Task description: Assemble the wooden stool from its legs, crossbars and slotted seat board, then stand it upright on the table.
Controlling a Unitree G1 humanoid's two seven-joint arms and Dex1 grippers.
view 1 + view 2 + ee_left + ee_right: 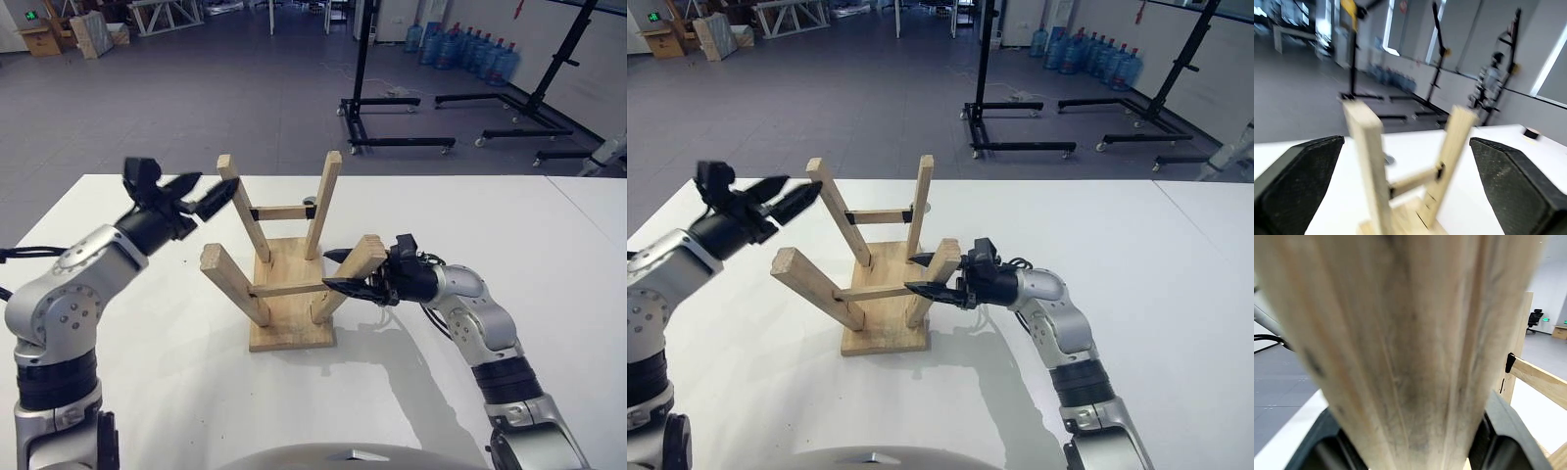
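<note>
1. Two grippers are at the stool (286, 284), which lies legs-up near the middle of the white table (509, 225) with its seat board (294, 331) flat on the top.
2. The right gripper (329, 271) is the nearer one. Its fingers sit on either side of the near right leg (351, 274), a little below the leg's free end. In the right wrist view the wood is pressed between the pads, so I take it to be clamped on that leg.
3. That leg's long axis rises from the board and leans out toward the robot's right. The gripper meets it crosswise, coming in from the right.
4. The left gripper (204, 193) hangs above the table with its jaws wide apart, holding nothing. The top of the far left leg (245, 211) lies just ahead of it, toward the robot's right. In the left wrist view the leg stands between the two fingers (1300, 181) but farther out — not touching.
5. The stool is pale bare wood with four square legs that splay outward. An upper crossbar (282, 212) with dark fittings at its ends joins the far pair, and a lower crossbar (291, 289) joins the near pair.
6. To my eye every part is seated, so what remains is turning it over. That turn would depend on the left jaws closing on the far left leg — diagonal to the right's hold — so that the frame does not twist.
</note>
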